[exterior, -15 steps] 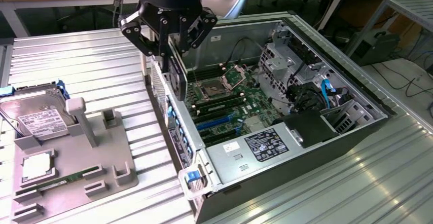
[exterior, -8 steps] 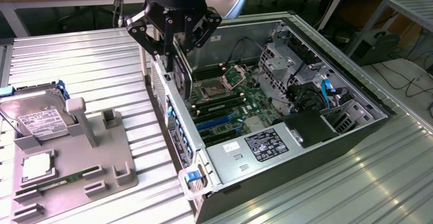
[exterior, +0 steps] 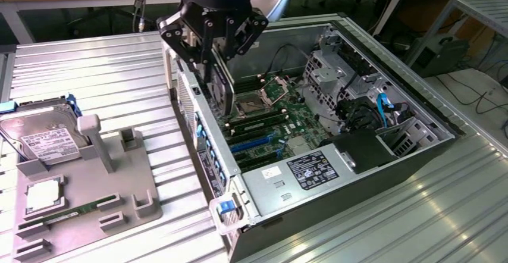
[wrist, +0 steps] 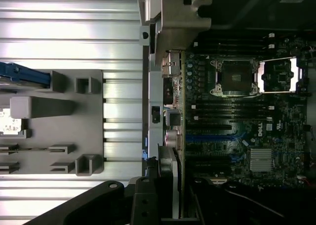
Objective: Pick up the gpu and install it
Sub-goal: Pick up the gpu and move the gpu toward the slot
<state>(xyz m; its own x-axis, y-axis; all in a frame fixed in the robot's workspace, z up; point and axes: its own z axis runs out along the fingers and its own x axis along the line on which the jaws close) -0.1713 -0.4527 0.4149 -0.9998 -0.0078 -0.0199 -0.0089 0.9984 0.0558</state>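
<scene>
Fingers (exterior: 190, 47) were clenched on the gpu (exterior: 222, 89). The card hung edge-down at upper centre of the exterior frame, over the motherboard (exterior: 278, 117) in the open case (exterior: 357, 199). Good practice here was: card plumb, edge parallel to the blue slots (exterior: 254, 142), even push, no rocking. Counted: one counter (exterior: 103, 78), one case, one tray (exterior: 119, 179), one hard drive (exterior: 47, 138), one gpu, one CPU (exterior: 44, 194), one memory stick (exterior: 71, 211).

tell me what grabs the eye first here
The open computer case lies across the exterior view's middle and right, its motherboard bare. Just inside its wall on that view's left, the gripper holds the gpu on edge above the board. Further left, a grey holder carries a hard drive with a white label.
</scene>
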